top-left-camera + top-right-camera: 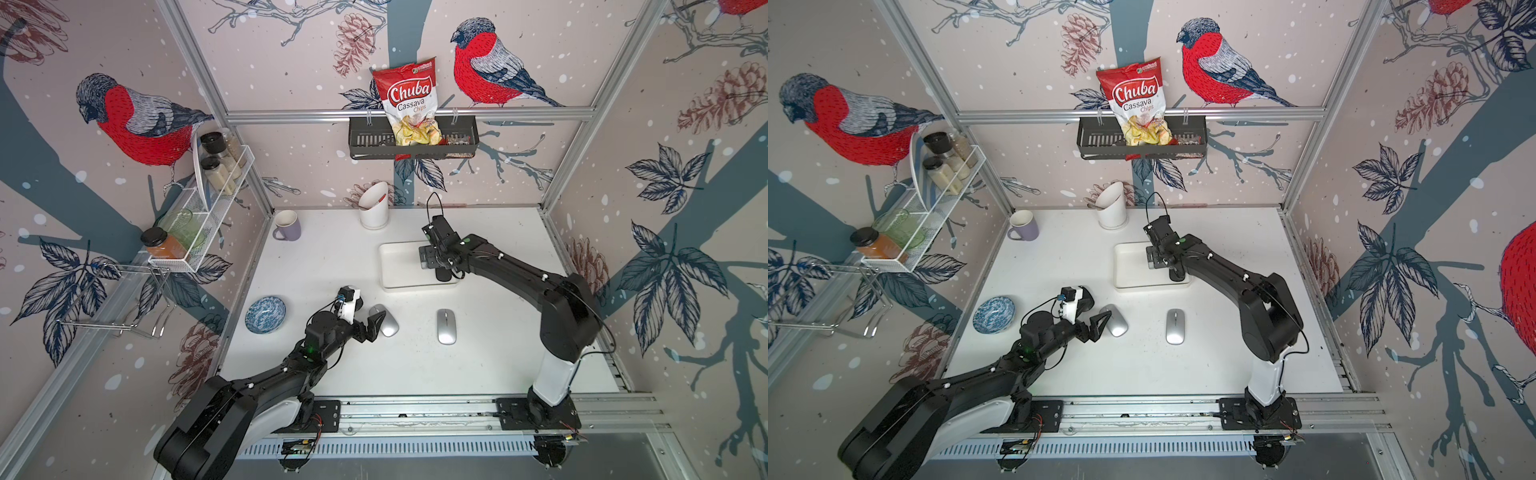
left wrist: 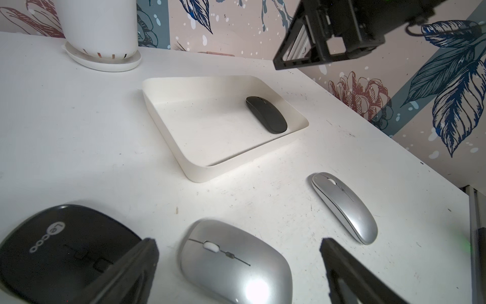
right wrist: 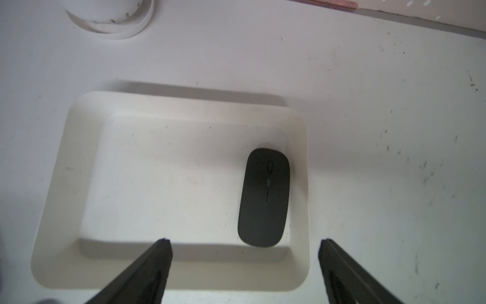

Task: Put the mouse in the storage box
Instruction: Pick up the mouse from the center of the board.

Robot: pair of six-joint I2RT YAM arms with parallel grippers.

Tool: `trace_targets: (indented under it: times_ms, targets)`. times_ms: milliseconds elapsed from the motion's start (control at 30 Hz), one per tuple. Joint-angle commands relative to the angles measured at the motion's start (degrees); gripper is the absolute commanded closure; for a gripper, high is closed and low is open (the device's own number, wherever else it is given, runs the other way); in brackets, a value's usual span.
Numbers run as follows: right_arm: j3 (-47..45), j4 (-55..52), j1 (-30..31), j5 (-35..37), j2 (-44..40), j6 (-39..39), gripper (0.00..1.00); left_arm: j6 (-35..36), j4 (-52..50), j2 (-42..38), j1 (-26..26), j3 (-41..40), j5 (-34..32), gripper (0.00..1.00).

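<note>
Item one: chip bag [image 1: 406, 97] [image 1: 1134, 96], standing in the black slotted basket [image 1: 365, 143] on the wall beyond the storage box [image 1: 392, 266]. Legible in both top views: "Chuba" in large white letters on a red field, with "Cassava" in dark letters beneath it and "Chips" in smaller ones. A small green badge at the bag's upper corner carries print too small to read.

Item two: black mouse [image 2: 60, 252], on the table outside the storage box, just beside a silver mouse [image 2: 231, 263]. The logo on its back reads "Le" in a pale disc, then three small round characters, apparently "coo".
</note>
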Motion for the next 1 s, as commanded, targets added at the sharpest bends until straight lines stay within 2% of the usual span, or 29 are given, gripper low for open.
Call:
trace_targets:
  times_ms: [0,133,333,500,633,967]
  targets:
    - [-8.6,3.5,1.8,-4.4,-6.0,6.0,0.07,-0.4,2.8,-1.0,-0.1,-0.9,-1.6,0.01]
    - [-20.3,4.5,5.6,-5.8,-13.8,14.2,0.00,0.3,4.1,-2.7,-0.1,-2.3,-0.9,0.01]
    - [-28.0,3.0,10.9,-9.6,-17.2,23.3,0.00,3.3,5.7,-4.8,-0.1,-3.7,3.1,0.01]
    - [-29.9,2.4,10.9,-9.5,-15.6,27.1,0.00,6.3,9.3,-5.9,-0.2,-5.6,6.4,0.01]
    - [-29.5,3.1,10.8,-9.5,-12.2,27.4,0.02,7.2,11.0,-6.6,-0.2,-6.6,6.3,0.01]
    - [-26.3,4.3,10.9,-11.5,-4.8,26.5,0.14,7.1,9.6,-3.7,-0.3,-4.9,7.3,0.01]
